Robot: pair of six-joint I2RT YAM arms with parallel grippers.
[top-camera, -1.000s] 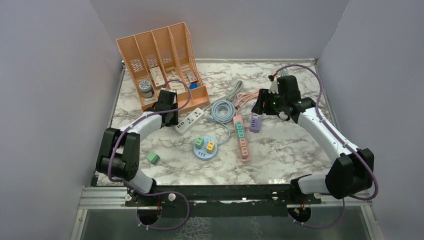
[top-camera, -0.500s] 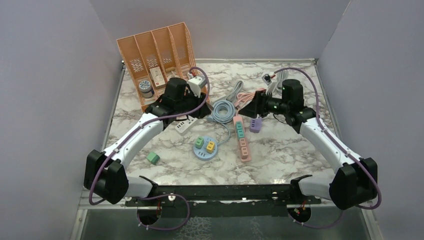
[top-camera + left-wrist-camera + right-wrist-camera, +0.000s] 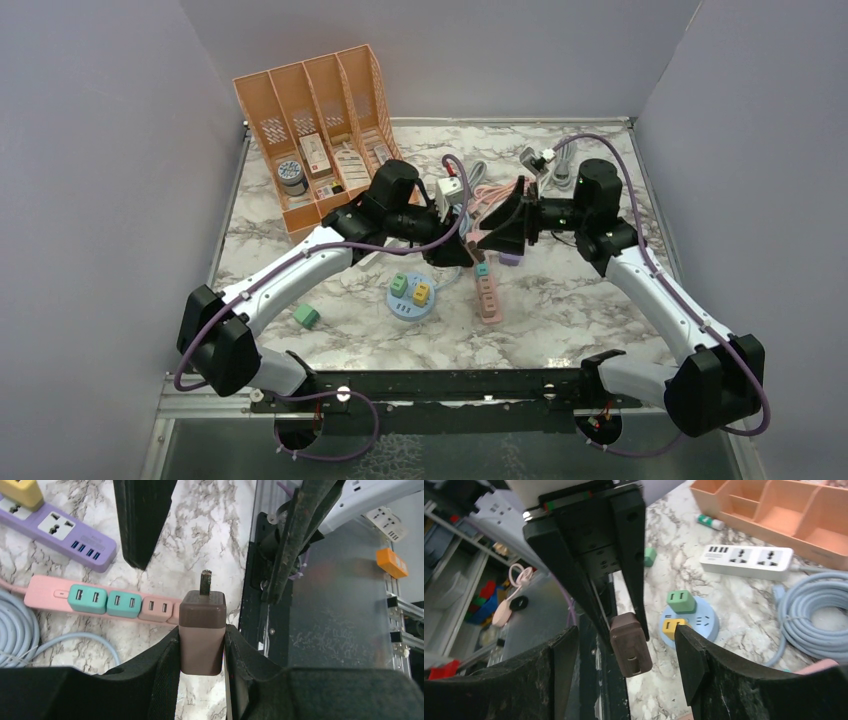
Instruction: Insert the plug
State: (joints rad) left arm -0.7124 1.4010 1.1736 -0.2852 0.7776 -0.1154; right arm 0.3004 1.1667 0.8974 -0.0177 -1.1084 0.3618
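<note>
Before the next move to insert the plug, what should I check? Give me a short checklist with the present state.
1. brown plug clamped in left claw: ok.
2. Its prong clear of the fingers: ok.
3. right claw open, holding nothing: ok.
4. Free socket on pink power strip: ok.
5. Plug seated in a socket: not ok, held in the air.

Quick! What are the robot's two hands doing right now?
Left gripper: closed, holding the brown plug.
Right gripper: open, holding nothing.
</note>
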